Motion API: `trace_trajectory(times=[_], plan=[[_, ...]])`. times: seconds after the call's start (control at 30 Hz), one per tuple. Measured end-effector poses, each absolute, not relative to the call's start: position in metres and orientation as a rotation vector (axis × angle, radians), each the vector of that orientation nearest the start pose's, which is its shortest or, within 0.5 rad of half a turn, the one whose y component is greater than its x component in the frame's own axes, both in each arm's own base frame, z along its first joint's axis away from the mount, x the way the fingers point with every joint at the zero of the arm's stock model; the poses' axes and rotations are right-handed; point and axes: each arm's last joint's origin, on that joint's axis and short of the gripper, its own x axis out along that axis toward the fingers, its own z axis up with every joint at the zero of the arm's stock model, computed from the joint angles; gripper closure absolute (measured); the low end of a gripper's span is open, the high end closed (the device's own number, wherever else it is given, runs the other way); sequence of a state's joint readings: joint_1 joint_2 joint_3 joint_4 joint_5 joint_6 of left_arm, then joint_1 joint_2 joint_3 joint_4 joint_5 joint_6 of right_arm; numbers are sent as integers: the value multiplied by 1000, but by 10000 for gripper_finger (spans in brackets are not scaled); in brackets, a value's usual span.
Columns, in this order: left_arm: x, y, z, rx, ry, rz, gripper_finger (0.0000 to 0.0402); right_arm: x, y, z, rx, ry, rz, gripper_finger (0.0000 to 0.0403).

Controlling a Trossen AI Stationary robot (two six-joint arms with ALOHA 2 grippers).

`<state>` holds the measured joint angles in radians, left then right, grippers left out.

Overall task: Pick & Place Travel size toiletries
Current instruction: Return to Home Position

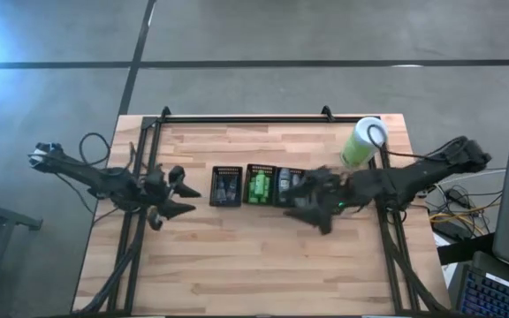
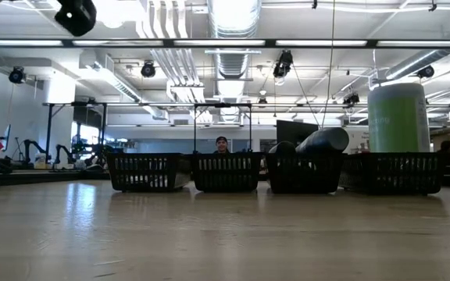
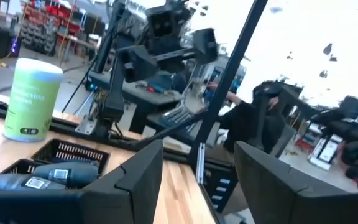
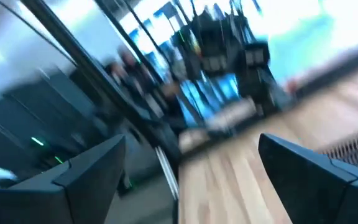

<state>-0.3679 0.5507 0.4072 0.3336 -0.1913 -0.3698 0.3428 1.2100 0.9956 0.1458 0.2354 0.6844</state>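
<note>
Lying binned, toiletries between left end effector, right end effector (both released)

The high view looks straight down from far up on the whole table, bins in mid frame. The low view sits at table height and looks level at the same bins and the green can at right. The left wrist view looks close past the left gripper to that can at upper left. The right wrist view looks past the right gripper along the table top.
</note>
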Motion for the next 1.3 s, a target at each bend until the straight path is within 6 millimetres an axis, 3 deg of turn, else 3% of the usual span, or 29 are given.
trace_trajectory(times=[0.13, 0.3, 0.5, 0.7, 0.77, 1.0, 1.3], plan=[[116, -38, 272, -430, -200, -201, 200, 227, 75, 329, 648, -55, 166, 39], [101, -32, 258, -417, -252, -176, 199, 194, 63, 293, 670, -89, 173, 39], [89, -25, 240, -439, -307, -132, 199, 164, 53, 264, 695, -221, 234, 39], [77, -19, 237, -435, -380, -91, 199, 140, 45, 235, 702, -227, 275, 40], [78, -19, 229, -401, -329, -48, 200, 133, 43, 227, 703, -236, 282, 39], [81, -17, 220, -398, -256, 62, 200, 109, 37, 206, 656, -300, 388, 39], [82, -15, 217, -396, -254, 142, 199, 99, 35, 201, 503, -264, 407, 39]])
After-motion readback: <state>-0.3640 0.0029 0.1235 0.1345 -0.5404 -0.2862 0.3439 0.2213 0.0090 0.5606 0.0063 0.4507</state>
